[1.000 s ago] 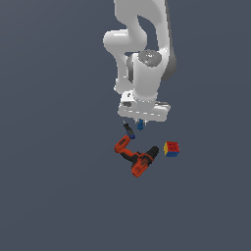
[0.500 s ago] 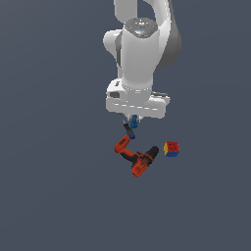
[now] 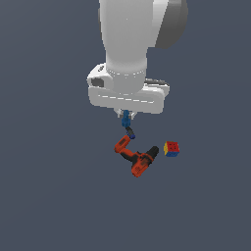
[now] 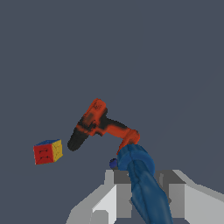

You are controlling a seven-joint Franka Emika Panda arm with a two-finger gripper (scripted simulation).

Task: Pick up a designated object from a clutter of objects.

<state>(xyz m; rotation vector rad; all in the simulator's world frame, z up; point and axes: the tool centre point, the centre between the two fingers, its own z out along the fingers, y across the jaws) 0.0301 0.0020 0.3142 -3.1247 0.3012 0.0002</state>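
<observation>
A flat, featureless dark blue-grey ground (image 3: 44, 196) fills the whole scene.

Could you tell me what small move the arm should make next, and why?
Probably keep lifting straight up: the gripper appears shut on the blue piece, which hangs just above the drill, so more height would clear it.

The drill (image 3: 137, 157) lies on the floor (image 3: 54, 196) and serves as the landmark. The cube (image 3: 171, 148) sits apart from it, on the exterior view's right. The blue piece hangs above the drill between the fingers of the gripper (image 3: 127, 114), its lower end close over the drill's handle.
</observation>
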